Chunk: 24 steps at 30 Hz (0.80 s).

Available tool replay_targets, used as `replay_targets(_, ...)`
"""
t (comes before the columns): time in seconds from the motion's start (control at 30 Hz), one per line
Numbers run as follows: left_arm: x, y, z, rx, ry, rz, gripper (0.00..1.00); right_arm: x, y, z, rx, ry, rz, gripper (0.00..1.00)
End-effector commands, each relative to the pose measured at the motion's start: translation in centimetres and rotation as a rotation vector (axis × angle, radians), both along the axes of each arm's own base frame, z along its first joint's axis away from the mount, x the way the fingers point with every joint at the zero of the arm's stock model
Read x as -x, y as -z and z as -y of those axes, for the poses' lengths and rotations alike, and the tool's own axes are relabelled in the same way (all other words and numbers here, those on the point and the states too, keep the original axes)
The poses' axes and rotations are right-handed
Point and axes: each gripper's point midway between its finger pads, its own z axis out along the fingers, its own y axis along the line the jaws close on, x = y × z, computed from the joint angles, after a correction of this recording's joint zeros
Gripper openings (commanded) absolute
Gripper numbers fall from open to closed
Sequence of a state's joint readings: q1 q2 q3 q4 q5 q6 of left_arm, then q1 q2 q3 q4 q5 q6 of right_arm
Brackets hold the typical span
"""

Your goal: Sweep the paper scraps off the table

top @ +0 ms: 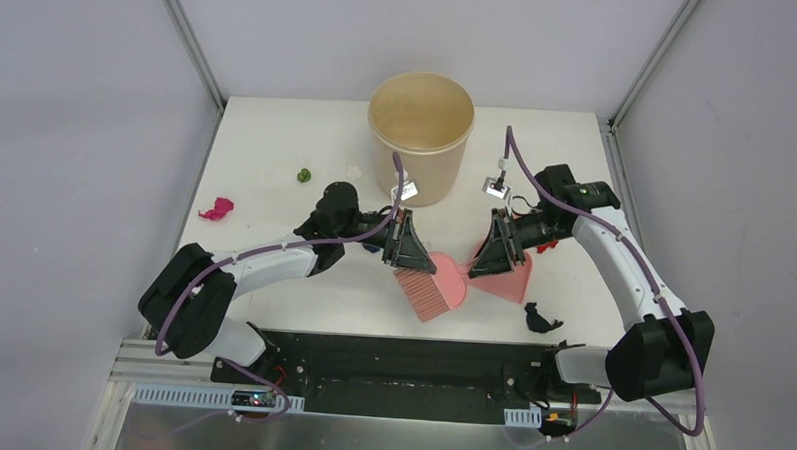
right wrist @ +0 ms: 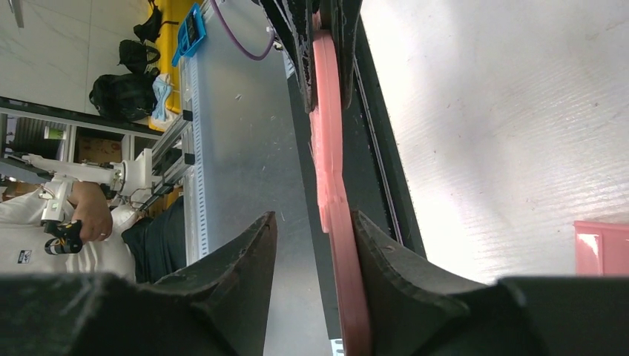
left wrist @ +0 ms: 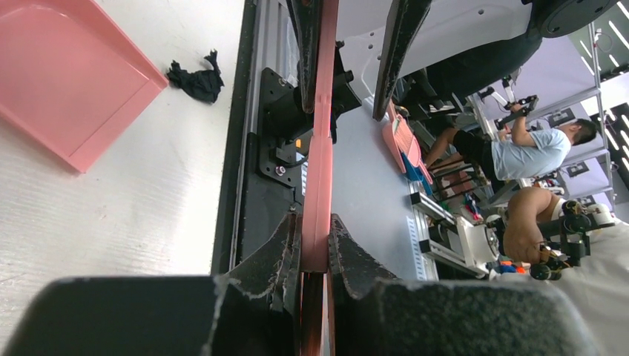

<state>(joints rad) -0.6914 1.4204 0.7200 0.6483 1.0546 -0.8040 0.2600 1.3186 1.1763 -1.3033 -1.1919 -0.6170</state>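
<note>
My left gripper point(top: 413, 264) point(left wrist: 315, 222) is shut on the pink hand brush point(top: 427, 291) point(left wrist: 319, 148), held edge-on near the table's front. My right gripper point(top: 485, 268) point(right wrist: 315, 219) is open around the brush's other end point(right wrist: 330, 178), which lies against one finger point(right wrist: 386, 252). The pink dustpan point(top: 507, 284) point(left wrist: 67, 81) point(right wrist: 601, 248) lies on the white table point(top: 277, 141) under the right gripper. Paper scraps lie scattered: magenta point(top: 216, 210), green point(top: 303, 175), white point(top: 354, 170), red point(top: 547, 246) and black point(top: 542, 318) point(left wrist: 196, 78).
A tall tan bucket point(top: 421, 136) stands at the back middle, just behind both grippers. A black strip point(top: 410, 346) runs along the table's front edge. Grey walls close in the left, back and right sides.
</note>
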Motion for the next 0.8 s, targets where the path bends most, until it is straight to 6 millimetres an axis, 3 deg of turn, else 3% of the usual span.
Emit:
replay_targets(0.0,0.0,-0.8,-0.1,0.038,0.028,0.030,0.00,0.2,-1.0,0.4,-0.036,-0.009,0.076,0.42)
replay_targets(0.53,-0.4,-0.4,0.1,0.030,0.032,0.002,0.00,-0.9,-0.3,0.4,-0.042,0.007,0.079,0.25)
replay_targets(0.6,-0.5,-0.3,0.1,0.029,0.033,-0.003,0.00,-1.2,-0.2,0.3,-0.045,0.018,0.076,0.19)
replay_targets(0.67,-0.5,-0.2,0.2,0.028,0.034,-0.005,0.00,-1.5,0.0,0.2,-0.039,0.026,0.075,0.02)
replay_targets(0.77,-0.8,-0.1,0.3,0.015,0.028,0.002,0.00,-2.3,0.1,0.5,-0.025,0.059,0.078,0.00)
